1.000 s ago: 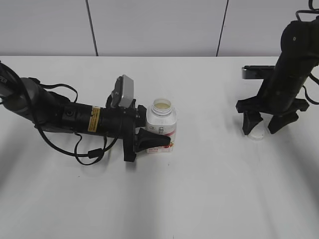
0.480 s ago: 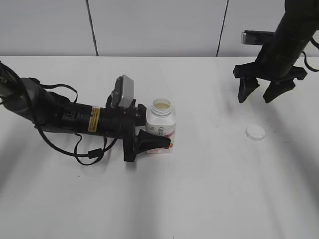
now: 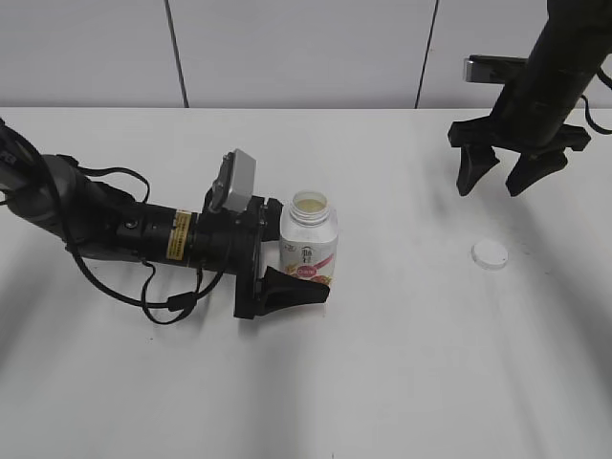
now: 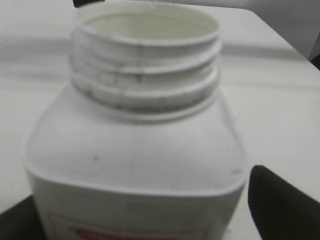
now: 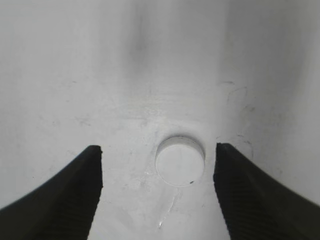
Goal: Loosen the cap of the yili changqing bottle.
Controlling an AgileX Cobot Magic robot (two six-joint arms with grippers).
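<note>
The yili changqing bottle (image 3: 310, 244) stands upright on the white table with its neck open; its threaded neck fills the left wrist view (image 4: 145, 55). My left gripper (image 3: 304, 256) lies level with the table and straddles the bottle body. Its jaws are open, with a small gap showing at the near finger (image 4: 280, 200). The cap (image 3: 490, 253) lies flat on the table at the right, away from the bottle. My right gripper (image 3: 495, 184) hangs open and empty above and behind it. In the right wrist view the cap (image 5: 180, 160) lies between the spread fingers (image 5: 157, 150).
The left arm with its cables (image 3: 115, 229) lies along the table's left side. The right arm (image 3: 550, 67) rises at the far right. A grey panelled wall (image 3: 306, 48) stands behind the table's back edge.
My right gripper left the cap on the table and rose up and back. My left gripper's near finger has come off the bottle's side and the jaws have opened wider.
</note>
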